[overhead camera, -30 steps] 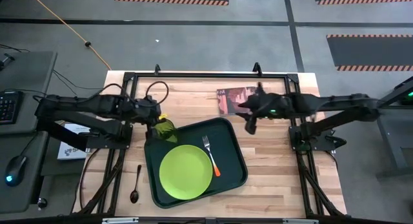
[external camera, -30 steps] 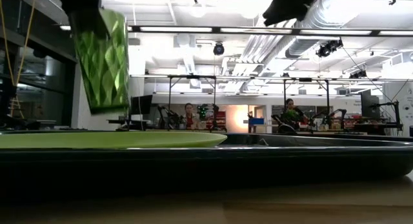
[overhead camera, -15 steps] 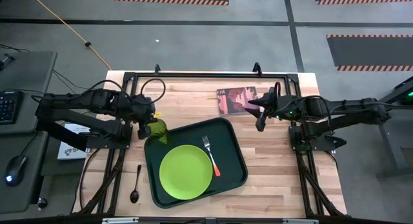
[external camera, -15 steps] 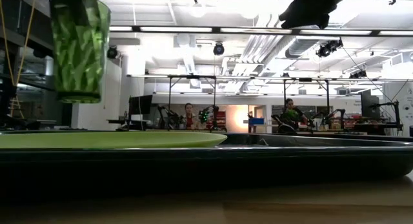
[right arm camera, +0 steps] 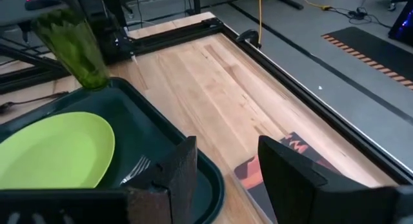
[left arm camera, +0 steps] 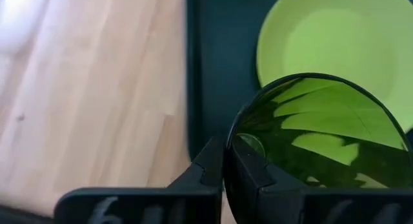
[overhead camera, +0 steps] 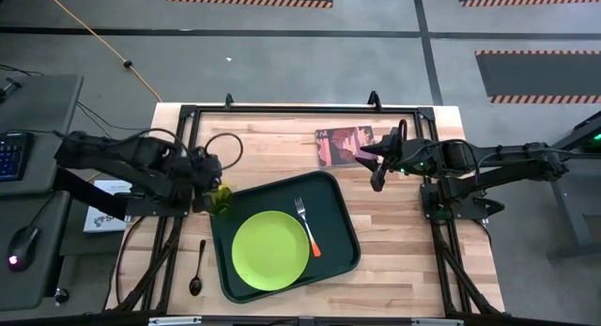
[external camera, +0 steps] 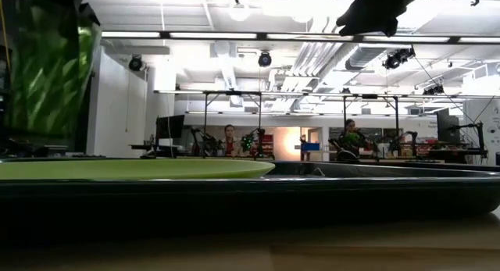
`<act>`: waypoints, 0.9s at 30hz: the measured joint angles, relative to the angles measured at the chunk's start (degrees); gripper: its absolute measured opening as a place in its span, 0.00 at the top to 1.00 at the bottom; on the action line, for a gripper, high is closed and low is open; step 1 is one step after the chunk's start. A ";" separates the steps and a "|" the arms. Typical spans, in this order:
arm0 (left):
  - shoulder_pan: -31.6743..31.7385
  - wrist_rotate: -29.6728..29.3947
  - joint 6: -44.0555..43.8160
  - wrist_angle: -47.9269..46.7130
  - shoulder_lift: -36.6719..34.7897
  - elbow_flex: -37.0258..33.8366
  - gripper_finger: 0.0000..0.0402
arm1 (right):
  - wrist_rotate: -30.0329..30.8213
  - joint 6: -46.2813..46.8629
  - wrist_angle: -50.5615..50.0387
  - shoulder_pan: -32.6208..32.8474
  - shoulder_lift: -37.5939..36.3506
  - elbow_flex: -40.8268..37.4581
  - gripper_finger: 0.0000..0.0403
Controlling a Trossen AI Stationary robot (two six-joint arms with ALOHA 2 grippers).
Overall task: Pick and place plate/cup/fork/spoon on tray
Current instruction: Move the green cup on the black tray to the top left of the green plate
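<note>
Here, left end effector (left arm camera: 224,161) clenched on translucent dark-green faceted cup (left arm camera: 322,130), above tray (left arm camera: 216,69) corner

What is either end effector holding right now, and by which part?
The left end effector holds the cup, pinching its rim wall, over the tray's corner. The right end effector is open and holds nothing.

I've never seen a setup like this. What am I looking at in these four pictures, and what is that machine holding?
Two robot arms work at a wooden table. One picture looks straight down, one looks level from table height, and one comes from a camera on each wrist. On the table sits a tray with a plate and a fork on it. A spoon lies beside the tray and a book behind it. The left gripper holds a cup by its rim above the tray's corner. The right gripper waits open near the book.
</note>
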 joint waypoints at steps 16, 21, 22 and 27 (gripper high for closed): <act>-9.49 -9.36 -11.79 5.11 0.35 -7.41 1.00 | -0.08 0.21 -0.01 0.00 0.00 0.00 0.61; -10.81 -9.70 -15.99 5.35 0.24 -10.08 0.99 | -0.21 0.18 -0.01 0.00 0.00 0.00 0.61; -10.94 -9.68 -16.43 5.29 0.24 -10.08 0.98 | -0.22 0.18 -0.01 0.00 0.00 0.00 0.61; -11.03 -8.85 -16.69 7.78 0.25 -10.08 0.97 | -0.24 0.18 -0.02 0.00 0.00 0.00 0.61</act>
